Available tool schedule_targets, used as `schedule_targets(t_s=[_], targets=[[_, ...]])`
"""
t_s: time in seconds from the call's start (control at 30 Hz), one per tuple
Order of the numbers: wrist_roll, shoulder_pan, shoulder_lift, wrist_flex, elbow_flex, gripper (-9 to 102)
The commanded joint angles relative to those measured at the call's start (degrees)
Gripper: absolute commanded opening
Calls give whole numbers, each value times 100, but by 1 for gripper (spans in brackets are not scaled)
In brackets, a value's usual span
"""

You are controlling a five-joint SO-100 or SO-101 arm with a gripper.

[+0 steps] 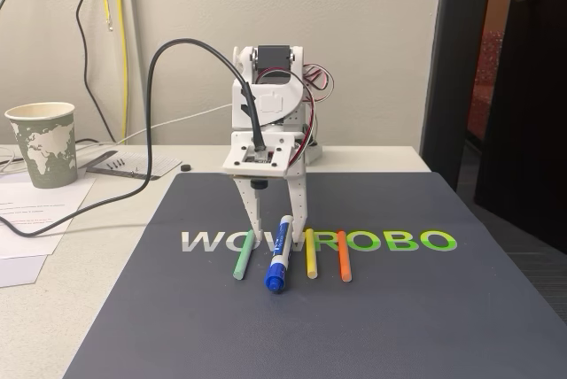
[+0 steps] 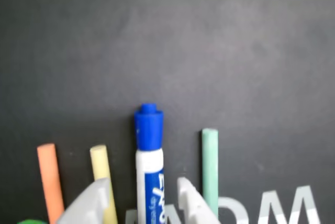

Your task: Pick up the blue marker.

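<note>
The white 2-finger hand (image 1: 279, 239) stands open, straddling the thick white-barrelled, blue-capped marker (image 1: 278, 255), cap toward 6 o'clock in the fixed view. Closing and lifting remain.

"WOWROBO" in white and green on the dark mat (image 1: 399, 308)

A dark mat (image 1: 372, 308) printed "WOWROBO" covers the worktop (image 1: 106, 237). On it lie a green stick (image 1: 244, 255), a yellow stick (image 1: 311, 253) and an orange stick (image 1: 343, 257), side by side but apart. A paper cup (image 1: 43, 143) with a world-map print stands far left, near papers (image 1: 35, 211) and a black cable (image 1: 133, 180).
</note>
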Motion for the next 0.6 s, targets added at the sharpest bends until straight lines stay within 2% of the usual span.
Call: schedule_targets(t_s=[0.0,0.3,0.57], targets=[[246,-44,176,237,-246,18],[668,-229,176,650,-246,18],[782,-202,9,791,-229,23]])
